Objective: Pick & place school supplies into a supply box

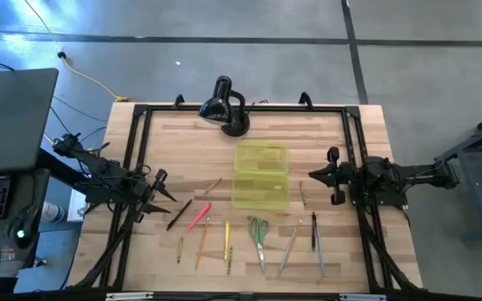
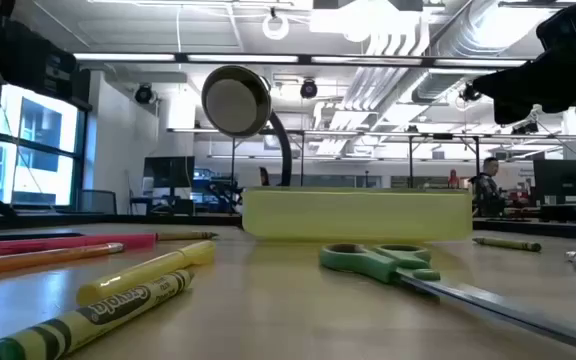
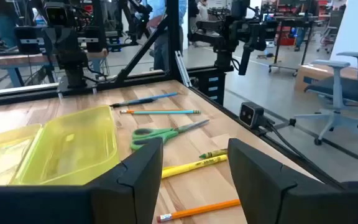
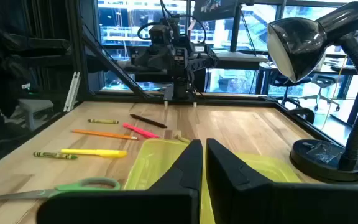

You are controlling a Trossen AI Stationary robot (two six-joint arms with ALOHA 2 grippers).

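The supply box (image 1: 261, 176) lies open in the middle of the table (image 1: 182, 142), its lid folded out flat toward the upper part of the frame, just below the black desk lamp (image 1: 225, 104). Nothing shows inside it apart from faint reflections. The pencils and pens lie in a loose row along the lower part of the table: a dark pencil (image 1: 179, 214) and a pink-red pen (image 1: 198, 216) at lower left, an orange pencil (image 1: 202, 242) and a yellow pen (image 1: 227, 239) beside them, then the scissors (image 1: 259, 237) below the box, and more pens (image 1: 316, 238) at lower right.

The left tool (image 1: 164, 187) hangs at the left edge of the table, released, its fingers spread apart. The right tool (image 1: 333, 176) waits at the right edge, clenched on nothing, its fingers nearly touching.
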